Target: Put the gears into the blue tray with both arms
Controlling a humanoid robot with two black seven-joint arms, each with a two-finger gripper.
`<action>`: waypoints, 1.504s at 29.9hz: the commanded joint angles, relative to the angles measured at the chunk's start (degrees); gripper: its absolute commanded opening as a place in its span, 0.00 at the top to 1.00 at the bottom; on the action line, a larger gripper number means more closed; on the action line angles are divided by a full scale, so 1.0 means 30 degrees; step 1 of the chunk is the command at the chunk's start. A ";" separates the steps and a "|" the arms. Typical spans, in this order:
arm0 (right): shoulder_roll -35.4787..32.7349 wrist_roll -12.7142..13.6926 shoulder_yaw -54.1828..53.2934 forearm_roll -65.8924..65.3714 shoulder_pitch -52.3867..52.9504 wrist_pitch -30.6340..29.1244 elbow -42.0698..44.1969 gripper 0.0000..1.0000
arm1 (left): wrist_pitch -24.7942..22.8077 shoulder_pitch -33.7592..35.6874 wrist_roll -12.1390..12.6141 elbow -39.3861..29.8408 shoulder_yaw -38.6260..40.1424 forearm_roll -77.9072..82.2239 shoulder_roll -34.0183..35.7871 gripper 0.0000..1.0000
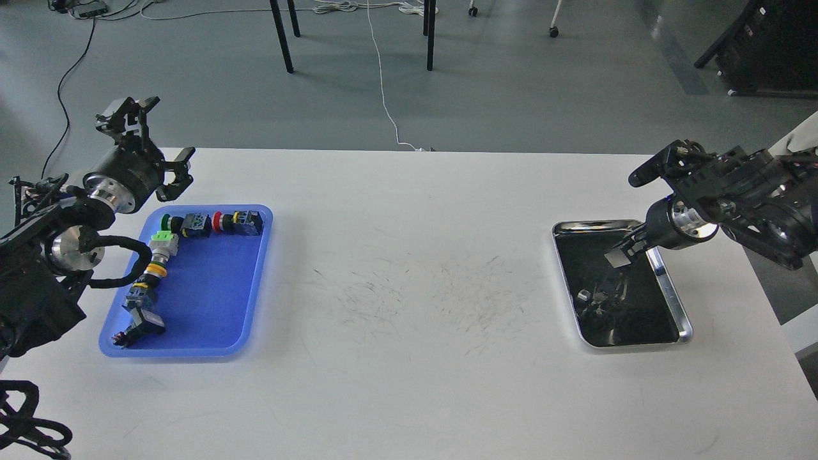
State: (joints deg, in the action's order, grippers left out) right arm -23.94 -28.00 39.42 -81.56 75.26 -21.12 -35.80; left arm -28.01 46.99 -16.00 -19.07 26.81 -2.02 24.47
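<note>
The blue tray [211,300] lies at the table's left and holds several colourful push-button switches [211,223] along its far and left sides. My left gripper [150,145] hovers open just beyond the tray's far left corner, fingers spread wide with nothing between them. My right gripper [617,257] hangs low over the far half of the shiny silver tray [668,294] at the right. It is seen dark, with a pale patch showing at its tip, and its fingers cannot be told apart. The gears do not stand out against the tray's dark inside, where the gripper's reflection also shows.
Faint black scuff marks [422,294] cover the middle of the white table. The table's right edge [776,319] runs close beside the silver tray. Chair legs [281,38] and cables lie on the floor beyond the far edge.
</note>
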 commanded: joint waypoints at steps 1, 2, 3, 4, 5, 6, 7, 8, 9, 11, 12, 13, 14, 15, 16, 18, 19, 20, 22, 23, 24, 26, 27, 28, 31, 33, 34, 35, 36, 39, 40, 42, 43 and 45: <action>0.0012 -0.0001 0.0044 -0.0030 -0.0010 0.0009 -0.0021 0.23 | 0.0002 -0.0018 0.0002 0.0000 -0.0001 0.0000 -0.0012 0.02; -0.0017 -0.0001 0.0044 -0.0001 0.0077 0.0038 -0.0021 0.23 | 0.0002 -0.0018 0.0002 0.0000 -0.0001 0.0000 -0.0012 0.02; -0.0017 -0.0001 0.0044 0.0028 0.0136 0.0038 -0.0050 0.23 | 0.0002 -0.0018 0.0002 0.0000 -0.0001 0.0000 -0.0012 0.02; -0.0046 -0.0001 0.0044 0.0029 0.0166 0.0038 -0.0108 0.23 | 0.0002 -0.0018 0.0002 0.0000 -0.0001 0.0000 -0.0012 0.02; -0.0017 -0.0001 0.0044 0.0029 0.0224 0.0038 -0.0225 0.23 | 0.0002 -0.0018 0.0002 0.0000 -0.0001 0.0000 -0.0012 0.02; -0.0133 -0.0001 0.0044 0.0029 0.0283 0.0038 -0.0342 0.23 | 0.0002 -0.0018 0.0002 0.0000 -0.0001 0.0000 -0.0012 0.02; -0.0221 -0.0001 0.0073 0.0000 0.0283 0.0038 -0.0372 0.23 | 0.0002 -0.0018 0.0002 0.0000 0.0028 0.0000 -0.0012 0.02; -0.0280 -0.0001 0.0103 -0.0001 0.0283 0.0038 -0.0372 0.23 | 0.0002 -0.0018 0.0002 0.0000 -0.0001 0.0000 -0.0012 0.02; -0.0484 -0.0001 0.0132 -0.0030 0.0312 0.0009 -0.0401 0.23 | 0.0002 -0.0018 0.0002 0.0000 0.0028 0.0000 -0.0012 0.02; -0.0836 -0.0001 0.0307 -0.0117 0.0342 0.0009 -0.0402 0.23 | 0.0002 -0.0018 -0.0027 0.0000 -0.0001 0.0000 0.0017 0.02; -0.0924 -0.0001 0.0453 -0.0205 0.0342 0.0009 -0.0460 0.23 | 0.0002 -0.0018 0.0002 0.0000 0.0028 0.0000 0.0017 0.02; -0.0954 -0.0001 0.0628 -0.0322 0.0342 0.0038 -0.0518 0.23 | 0.0002 -0.0018 -0.0027 0.0000 0.0028 0.0000 0.0017 0.02; -0.0954 -0.0001 0.0775 -0.0410 0.0313 0.0096 -0.0490 0.23 | 0.0002 -0.0018 0.0002 0.0000 0.0028 0.0000 -0.0012 0.02; -0.0954 -0.0001 0.0806 -0.0411 0.0342 0.0096 -0.0432 0.23 | 0.0002 -0.0018 0.0002 0.0000 0.0028 0.0000 -0.0012 0.02; -0.0983 -0.0001 0.0806 -0.0411 0.0371 0.0155 -0.0344 0.23 | 0.0002 -0.0047 -0.0027 0.0000 0.0028 0.0000 -0.0012 0.02; -0.1130 -0.0001 0.0806 -0.0440 0.0226 0.0301 -0.0022 0.23 | 0.0002 -0.0047 -0.0027 0.0000 0.0028 0.0000 -0.0012 0.02; -0.1130 -0.0001 0.0835 -0.0440 0.0167 0.0418 0.0124 0.23 | 0.0002 -0.0076 -0.0027 0.0000 0.0028 0.0000 -0.0012 0.02; -0.1101 -0.0001 0.0835 -0.0440 0.0108 0.0477 0.0300 0.24 | 0.0002 -0.0077 -0.0027 0.0000 0.0028 0.0000 -0.0041 0.02; -0.1014 -0.0001 0.0835 -0.0440 -0.0038 0.0565 0.0448 0.26 | 0.0002 -0.0047 -0.0027 0.0000 0.0028 0.0000 -0.0042 0.02; -0.1013 -0.0001 0.0835 -0.0440 -0.0068 0.0594 0.0477 0.26 | 0.0002 -0.0076 -0.0027 0.0000 0.0028 0.0000 -0.0042 0.02; -0.0955 -0.0001 0.0835 -0.0440 -0.0126 0.0624 0.0448 0.26 | 0.0002 -0.0048 -0.0027 0.0000 0.0028 0.0000 -0.0042 0.02; -0.0838 -0.0001 0.0835 -0.0440 -0.0244 0.0740 0.0419 0.28 | 0.0002 -0.0077 -0.0027 0.0000 0.0028 0.0000 -0.0012 0.02; -0.0750 -0.0001 0.0864 -0.0440 -0.0273 0.0770 0.0448 0.28 | 0.0002 -0.0077 -0.0027 0.0000 0.0028 0.0000 -0.0012 0.02; -0.0662 -0.0001 0.0894 -0.0469 -0.0273 0.0828 0.0448 0.29 | 0.0002 -0.0077 -0.0027 0.0000 0.0028 0.0000 -0.0012 0.02; -0.0516 -0.0001 0.0894 -0.0469 -0.0332 0.0829 0.0448 0.29 | 0.0002 -0.0077 -0.0027 0.0000 0.0028 0.0000 -0.0012 0.02; -0.0398 -0.0001 0.0894 -0.0469 -0.0390 0.0858 0.0448 0.30 | 0.0002 -0.0106 -0.0027 0.0000 0.0028 0.0000 -0.0012 0.02; -0.0311 -0.0001 0.0865 -0.0469 -0.0478 0.0858 0.0419 0.31 | 0.0002 -0.0164 -0.0027 0.0000 0.0028 0.0000 -0.0012 0.02; -0.0252 -0.0001 0.0865 -0.0469 -0.0507 0.0858 0.0390 0.31 | 0.0002 -0.0164 -0.0027 0.0029 0.0028 0.0000 -0.0012 0.02; -0.0222 -0.0001 0.0894 -0.0469 -0.0508 0.0858 0.0360 0.31 | 0.0002 -0.0164 -0.0027 0.0000 0.0028 0.0000 -0.0012 0.02; -0.0193 -0.0001 0.0894 -0.0498 -0.0478 0.0858 0.0389 0.31 | 0.0002 -0.0165 -0.0027 0.0000 0.0028 0.0000 -0.0041 0.02; -0.0193 -0.0001 0.0923 -0.0557 -0.0507 0.0858 0.0389 0.31 | 0.0002 -0.0164 -0.0027 0.0000 0.0028 0.0000 -0.0042 0.02; -0.0193 -0.0001 0.0894 -0.0849 -0.0537 0.0858 0.0389 0.32 | 0.0002 -0.0194 -0.0027 0.0029 0.0028 0.0000 -0.0042 0.02; -0.0193 -0.0001 0.0894 -0.0879 -0.0566 0.0887 0.0360 0.34 | 0.0002 -0.0165 -0.0027 0.0000 0.0028 -0.0029 -0.0042 0.02; -0.0193 -0.0001 0.0894 -0.0909 -0.0770 0.0917 0.0331 0.35 | 0.0002 -0.0164 -0.0027 0.0029 0.0028 -0.0029 -0.0042 0.02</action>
State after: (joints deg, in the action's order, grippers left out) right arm -24.52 -28.00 42.12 -84.03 73.56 -18.49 -34.67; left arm -28.00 46.45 -16.08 -19.04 26.90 -2.03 24.38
